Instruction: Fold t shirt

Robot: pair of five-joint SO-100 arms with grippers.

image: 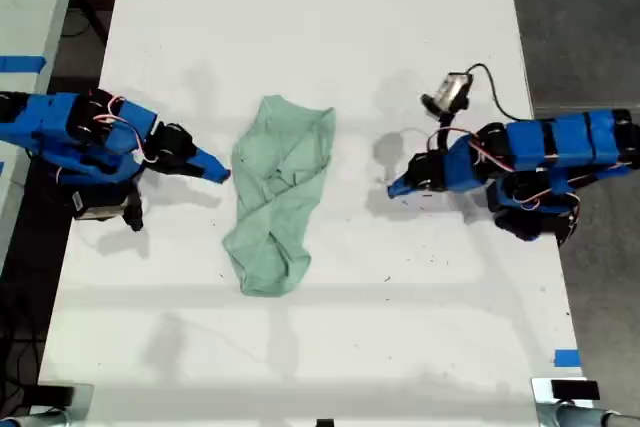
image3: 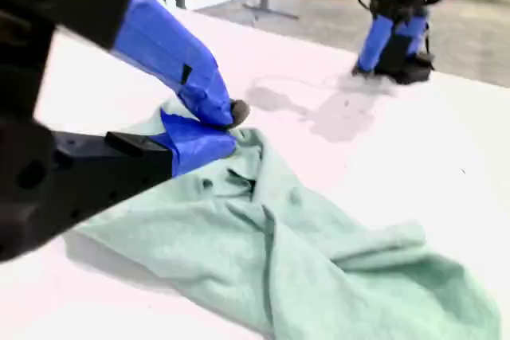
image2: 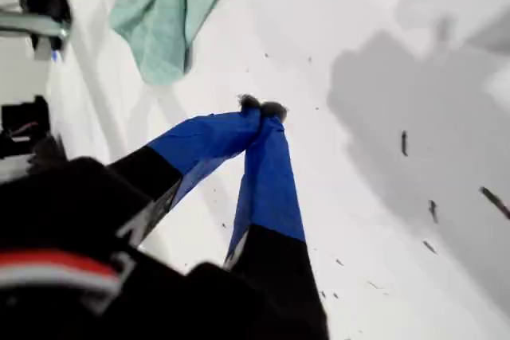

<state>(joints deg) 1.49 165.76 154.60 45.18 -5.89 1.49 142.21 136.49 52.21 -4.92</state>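
Observation:
The pale mint-green t shirt point(image: 275, 197) lies crumpled in a long bunch at the middle of the white table point(image: 320, 17). My second gripper point(image: 222, 176) comes from the exterior view's left. Its tips point(image3: 231, 121) are shut and sit at the shirt's point(image3: 319, 260) near edge, with no cloth visibly pinched. My first gripper point(image: 392, 188) comes from the exterior view's right. It is shut point(image2: 261, 107) low over bare table, a clear gap away from the shirt point(image2: 171, 13).
A small camera point(image: 447, 95) with a cable sticks up above the first arm. Blue tape point(image: 566, 357) marks the table near the exterior view's lower right corner. Dark floor borders the table on the exterior view's right; another table edge point(image: 30, 7) is on its left.

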